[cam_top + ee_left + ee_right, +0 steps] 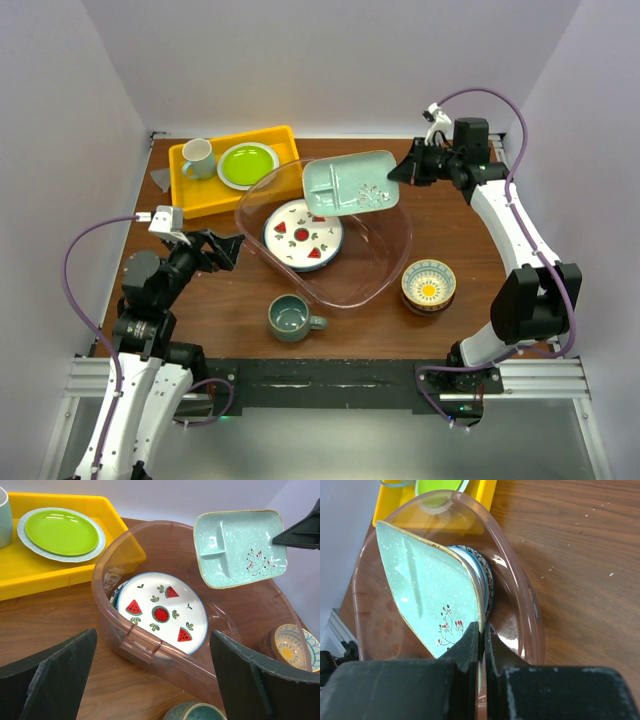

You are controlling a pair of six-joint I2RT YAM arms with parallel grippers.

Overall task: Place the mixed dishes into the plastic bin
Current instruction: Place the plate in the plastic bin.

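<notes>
Yellow tray point(205, 197) with lime-green plate point(247, 163) far left, grey-green mug point(290, 318) and patterned bowls point(429, 285) near, and the right gripper point(396, 176) pinched tight on the edge of the speckled pale-green divided tray point(348, 185), tilted over the clear bin's point(392, 250) far rim above the watermelon plate point(303, 236), while the left gripper point(228, 250) gapes wide.

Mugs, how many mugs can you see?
2. The grey-green mug stands just in front of the plastic bin. The pale mug sits in the yellow tray, back left. The stacked dishes in the bin could hide something small.
</notes>
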